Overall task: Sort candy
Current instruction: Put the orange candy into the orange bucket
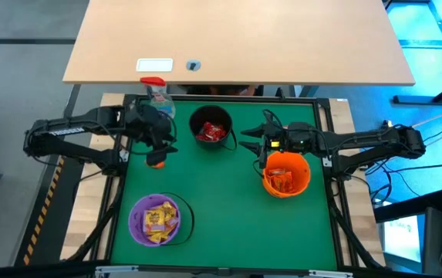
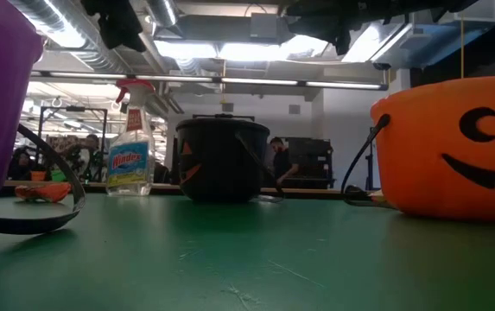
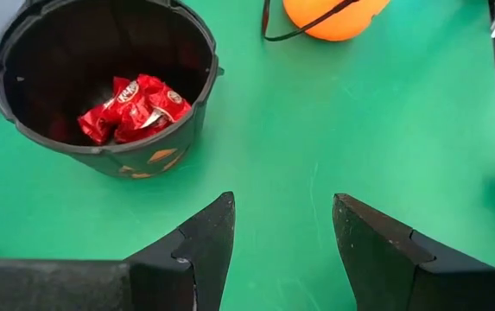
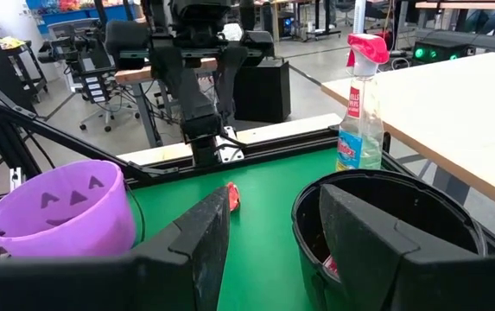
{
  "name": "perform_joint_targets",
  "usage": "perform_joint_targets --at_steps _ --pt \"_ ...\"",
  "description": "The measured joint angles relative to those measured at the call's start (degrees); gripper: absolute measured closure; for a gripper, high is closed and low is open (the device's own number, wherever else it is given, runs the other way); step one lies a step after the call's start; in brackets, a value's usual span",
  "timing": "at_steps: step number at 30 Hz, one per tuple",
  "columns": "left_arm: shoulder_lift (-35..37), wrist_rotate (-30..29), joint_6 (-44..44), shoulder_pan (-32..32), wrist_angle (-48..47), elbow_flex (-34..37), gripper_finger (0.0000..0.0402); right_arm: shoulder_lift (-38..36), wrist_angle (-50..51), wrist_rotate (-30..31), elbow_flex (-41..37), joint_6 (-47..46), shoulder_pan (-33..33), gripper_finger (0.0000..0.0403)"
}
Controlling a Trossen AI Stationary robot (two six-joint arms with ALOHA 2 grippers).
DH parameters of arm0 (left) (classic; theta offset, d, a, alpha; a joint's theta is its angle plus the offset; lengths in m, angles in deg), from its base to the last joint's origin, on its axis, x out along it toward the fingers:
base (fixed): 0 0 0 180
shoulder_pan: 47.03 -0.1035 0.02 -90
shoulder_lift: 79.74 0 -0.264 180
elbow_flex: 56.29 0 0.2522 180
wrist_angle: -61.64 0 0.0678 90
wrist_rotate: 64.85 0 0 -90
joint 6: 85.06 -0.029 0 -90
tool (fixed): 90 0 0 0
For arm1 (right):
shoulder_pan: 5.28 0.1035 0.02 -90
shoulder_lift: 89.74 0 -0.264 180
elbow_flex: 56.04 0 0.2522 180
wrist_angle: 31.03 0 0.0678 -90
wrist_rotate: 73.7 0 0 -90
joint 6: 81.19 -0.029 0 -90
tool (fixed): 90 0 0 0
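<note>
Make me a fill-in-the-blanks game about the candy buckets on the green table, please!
1. The red candy lies inside the ____ bucket.
2. The yellow candy lies inside the ____ bucket.
3. The spray bottle has a ____ top.
4. One loose candy lies on the table under the ____ gripper.

Missing words: black; purple; red; left

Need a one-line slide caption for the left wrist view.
Open left gripper above green mat, facing black bucket of red candy.
</note>
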Motion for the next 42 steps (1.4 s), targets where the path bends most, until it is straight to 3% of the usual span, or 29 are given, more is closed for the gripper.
perform_joint_targets --at_steps 13,21,26,33,42 --pt "-0.02 -1.18 1.09 4.97 0.21 0.0 0.0218 0.0 -0.09 -0.01 0.0 -2.32 0.0 0.0224" --pt "-0.02 -7.36 0.36 7.12 -2.18 0.16 0.0218 0.0 -0.06 -0.02 0.0 -2.31 0.0 0.0224" --pt "3.26 -8.14 -0.79 7.68 0.91 6.38 0.0218 0.0 0.06 -0.02 0.0 -2.29 0.02 0.0224" --pt "11.85 -6.28 7.37 7.68 7.71 16.62 0.0218 0.0 0.04 -0.04 0.0 -2.13 0.0 0.0224" --pt "16.04 -6.17 13.29 7.68 8.6 20.28 0.0218 0.0 -0.24 -0.02 0.0 -1.91 0.0 0.0224"
